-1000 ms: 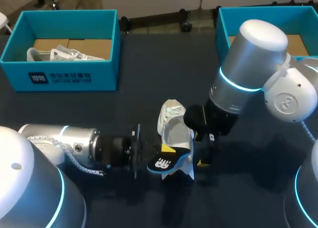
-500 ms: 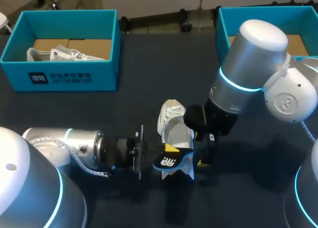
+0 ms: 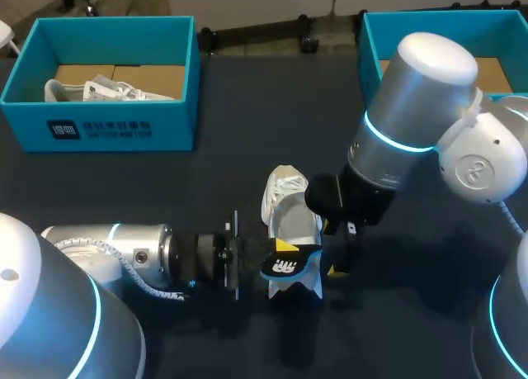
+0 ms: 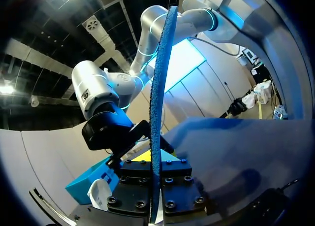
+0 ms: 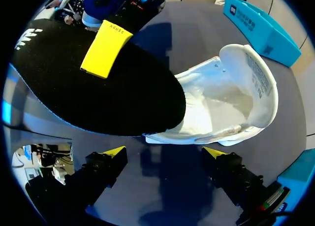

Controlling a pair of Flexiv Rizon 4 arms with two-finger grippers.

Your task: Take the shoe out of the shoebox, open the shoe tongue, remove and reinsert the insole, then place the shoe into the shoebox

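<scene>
Dark table [image 3: 247, 106], with a teal shoebox [image 3: 124, 127] at its far left holding another white shoe [image 3: 99, 90]. Task's white shoe [image 3: 285, 201] out of the box, mid-table between both arms. Black insole [image 3: 282, 269], blue beneath, pinched partway along one long edge by the left gripper [image 3: 275, 248], hanging over the shoe's near end. Right gripper [image 5: 164, 154] spread wide and empty, just beside the shoe. Likely reinsertion: tip one end of the insole into the opening first, steady the shoe with the spread fingers, then slide forward and press flat.

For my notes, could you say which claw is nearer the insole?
Left. The left claw is shut on the insole; the right claw hangs open beside it, apart.
</scene>
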